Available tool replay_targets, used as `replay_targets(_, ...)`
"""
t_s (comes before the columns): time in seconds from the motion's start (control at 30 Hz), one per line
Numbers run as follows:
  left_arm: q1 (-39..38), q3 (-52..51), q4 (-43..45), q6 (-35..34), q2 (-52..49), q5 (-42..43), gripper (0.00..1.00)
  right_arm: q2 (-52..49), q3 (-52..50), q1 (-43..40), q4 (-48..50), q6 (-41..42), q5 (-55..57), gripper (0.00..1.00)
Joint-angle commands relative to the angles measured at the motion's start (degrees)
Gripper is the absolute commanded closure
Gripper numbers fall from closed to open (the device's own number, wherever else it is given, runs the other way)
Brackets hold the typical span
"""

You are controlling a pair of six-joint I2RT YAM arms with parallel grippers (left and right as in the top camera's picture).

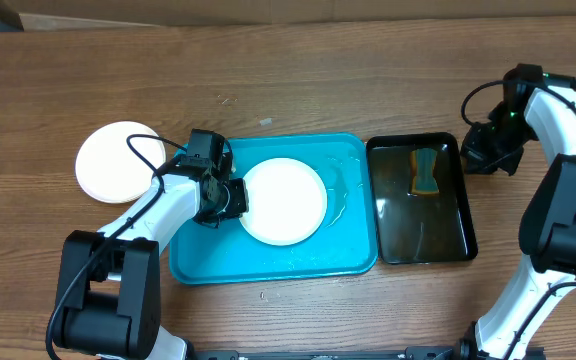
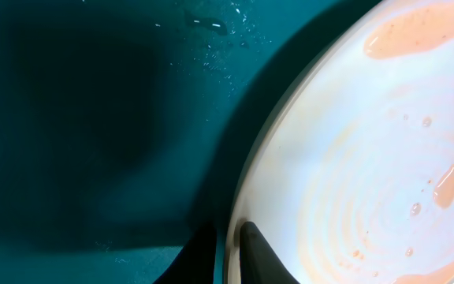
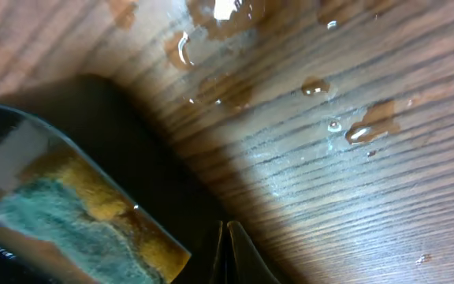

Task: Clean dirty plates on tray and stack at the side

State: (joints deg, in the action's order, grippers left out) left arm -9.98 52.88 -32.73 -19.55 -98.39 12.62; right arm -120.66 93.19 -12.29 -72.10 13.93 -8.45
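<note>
Left pincer (image 2: 227, 237) is grasping the smeared white plate (image 2: 353, 158) on the turquoise tray (image 2: 93, 118); right pincer (image 3: 225, 244) is hovering clenched over the surface (image 3: 353, 189).

Right of the left pincer (image 2: 227, 251), the plate (image 2: 353, 158) runs off the top, right and bottom edges of the wrist view — only part of its rim shows. Left of the right pincer (image 3: 225, 252), the sponge (image 3: 69, 213) in the black tray (image 3: 156, 173) is blurred and cut off at the left and bottom edges — its full shape cannot be told.
</note>
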Motion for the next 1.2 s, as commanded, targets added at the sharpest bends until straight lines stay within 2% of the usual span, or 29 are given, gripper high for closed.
replay_targets(0.0,0.15,0.74,0.07,0.46,-0.52,-0.55,0.89,0.76,4.48,-1.73,-0.81,-0.20,-1.01,0.95)
replay_targets(0.07,0.15,0.74,0.04,0.46,-0.52,-0.55,0.95,0.76,7.67,-2.64,-2.75,-0.20,-1.05,0.92)
replay_targets(0.17,0.15,1.14,-0.44,0.46,-0.50,-0.52,0.96,0.76,13.00,-4.76,-5.40,-0.17,-1.05,0.85)
replay_targets(0.2,0.15,1.44,-0.90,0.48,-0.50,-0.52,0.96,0.76,14.73,-5.73,-5.92,-0.17,-1.05,0.79)
replay_targets(0.23,0.15,2.01,-1.62,0.48,-0.50,-0.55,0.96,0.76,15.98,-6.56,-6.32,-0.20,-1.05,0.67)
replay_targets(0.27,0.17,2.89,-3.02,0.48,-0.50,-0.55,0.96,0.76,17.20,-7.78,-6.71,-0.20,-1.05,0.48)
replay_targets(0.33,0.22,4.76,-5.70,1.33,-0.50,-0.63,0.96,0.76,17.77,-9.57,-7.04,-0.20,-1.05,0.21)
replay_targets(0.37,0.22,6.19,-7.37,2.16,-0.50,-0.90,0.96,0.76,17.77,-10.40,-7.41,-0.22,-1.05,0.00)
replay_targets(0.53,0.22,13.11,-13.14,3.32,-0.50,-5.29,0.96,0.76,17.40,-13.57,-9.44,-0.42,2.99,0.00)
replay_targets(0.83,-1.64,28.13,-22.69,4.96,-0.50,-8.48,0.96,0.76,17.40,-14.95,-5.60,-0.39,4.94,0.00)
replay_targets(1.0,-8.00,35.23,-25.07,4.50,-0.50,-16.04,0.96,0.76,17.40,-14.95,-2.47,-0.39,4.94,0.00)
replay_targets(1.17,-18.64,39.67,-23.45,4.09,-0.50,-23.41,0.96,0.76,17.40,-14.95,-0.07,-0.39,4.94,0.00)
